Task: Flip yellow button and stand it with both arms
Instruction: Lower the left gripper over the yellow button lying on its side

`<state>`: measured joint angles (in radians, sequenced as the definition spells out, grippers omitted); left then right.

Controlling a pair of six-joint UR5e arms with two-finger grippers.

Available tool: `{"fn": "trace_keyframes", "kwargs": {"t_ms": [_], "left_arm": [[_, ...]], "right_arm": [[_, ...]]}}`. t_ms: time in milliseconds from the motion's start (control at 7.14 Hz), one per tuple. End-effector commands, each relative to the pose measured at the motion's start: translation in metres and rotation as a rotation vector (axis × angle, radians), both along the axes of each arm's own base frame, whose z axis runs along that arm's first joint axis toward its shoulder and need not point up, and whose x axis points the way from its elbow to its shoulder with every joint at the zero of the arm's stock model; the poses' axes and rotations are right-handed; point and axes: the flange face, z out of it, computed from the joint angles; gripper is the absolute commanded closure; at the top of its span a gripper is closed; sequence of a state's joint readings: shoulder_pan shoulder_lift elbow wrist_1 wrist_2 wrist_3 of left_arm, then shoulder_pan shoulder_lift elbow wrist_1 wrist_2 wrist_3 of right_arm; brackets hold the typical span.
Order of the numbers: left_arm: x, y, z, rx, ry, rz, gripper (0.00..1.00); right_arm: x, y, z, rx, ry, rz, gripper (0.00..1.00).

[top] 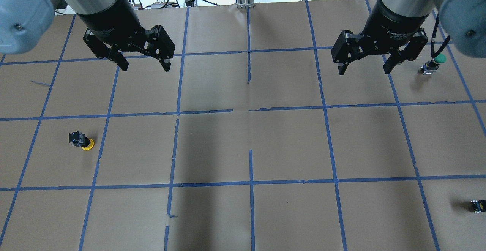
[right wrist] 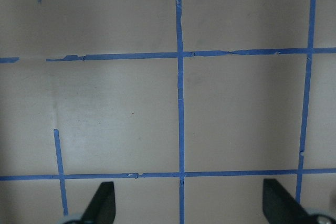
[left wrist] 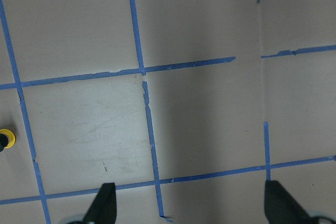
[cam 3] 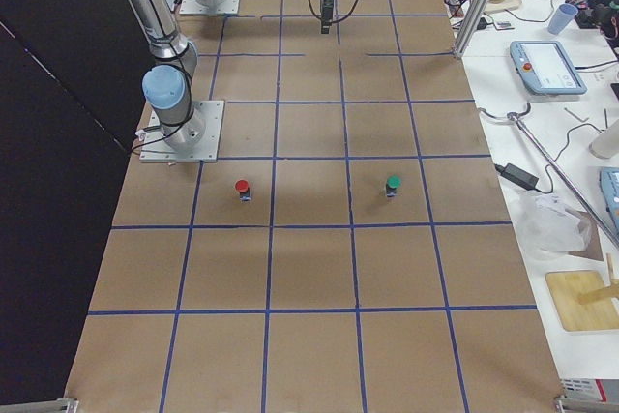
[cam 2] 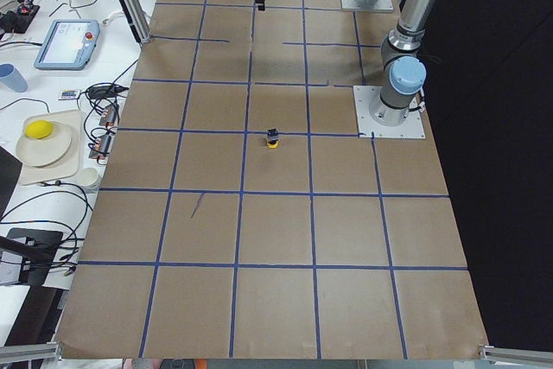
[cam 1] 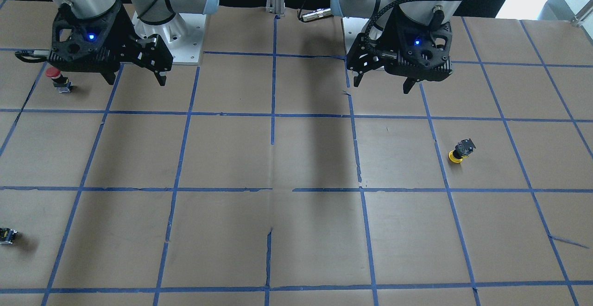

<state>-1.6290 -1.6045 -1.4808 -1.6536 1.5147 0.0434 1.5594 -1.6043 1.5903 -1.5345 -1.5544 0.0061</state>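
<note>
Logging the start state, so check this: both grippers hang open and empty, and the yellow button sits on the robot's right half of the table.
One error: the yellow button sits on the robot's left half of the table, as the overhead view shows. The left gripper and the right gripper do hang open and empty.

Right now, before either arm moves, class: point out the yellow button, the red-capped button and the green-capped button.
yellow button (top: 77, 138): overhead view, on its black body.
red-capped button (cam 1: 53, 72): front-facing view, on its red cap.
green-capped button (top: 439, 58): overhead view, on its green cap.
</note>
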Motion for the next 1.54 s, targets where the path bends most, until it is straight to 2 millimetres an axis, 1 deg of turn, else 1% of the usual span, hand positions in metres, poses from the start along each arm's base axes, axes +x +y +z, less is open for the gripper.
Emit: {"fn": "trace_keyframes", "kwargs": {"t_ms": [0, 140, 280, 420, 560, 700, 840, 980, 1120, 1260, 1400], "left_arm": [[0.001, 0.002, 0.000, -0.001, -0.004, 0.002, 0.01], [0.009, 0.000, -0.003, 0.005, -0.004, 0.008, 0.01], [0.024, -0.005, -0.003, -0.002, -0.004, 0.049, 0.01], [0.049, -0.011, -0.003, -0.002, -0.012, 0.101, 0.01], [0.091, -0.018, -0.002, -0.002, -0.016, 0.176, 0.01], [0.130, -0.023, -0.006, 0.008, -0.017, 0.243, 0.03], [0.165, -0.023, -0.018, 0.034, -0.039, 0.303, 0.03], [0.202, -0.018, -0.037, 0.075, -0.054, 0.326, 0.03], [0.227, -0.014, -0.063, 0.097, -0.044, 0.296, 0.04], [0.251, -0.018, -0.099, 0.071, -0.048, 0.283, 0.04], [0.281, -0.023, -0.144, 0.073, -0.044, 0.309, 0.04]], "right_arm": [[-0.003, -0.001, -0.004, 0.014, 0.002, -0.004, 0.00], [-0.005, -0.001, -0.002, 0.010, -0.002, -0.007, 0.00], [-0.004, -0.001, 0.000, 0.004, -0.004, -0.009, 0.00], [-0.006, -0.002, 0.000, 0.007, 0.013, 0.004, 0.00], [-0.009, -0.003, -0.005, 0.019, 0.012, 0.004, 0.00], [-0.008, -0.003, -0.006, 0.021, 0.006, -0.033, 0.00], [-0.007, -0.002, -0.006, 0.033, -0.001, -0.193, 0.00], [0.007, -0.002, -0.006, 0.072, -0.130, -0.390, 0.00], [0.022, -0.001, -0.004, 0.140, -0.272, -0.540, 0.00], [0.034, -0.001, -0.002, 0.189, -0.382, -0.586, 0.00], [0.044, 0.002, -0.005, 0.296, -0.479, -0.648, 0.00]]}}
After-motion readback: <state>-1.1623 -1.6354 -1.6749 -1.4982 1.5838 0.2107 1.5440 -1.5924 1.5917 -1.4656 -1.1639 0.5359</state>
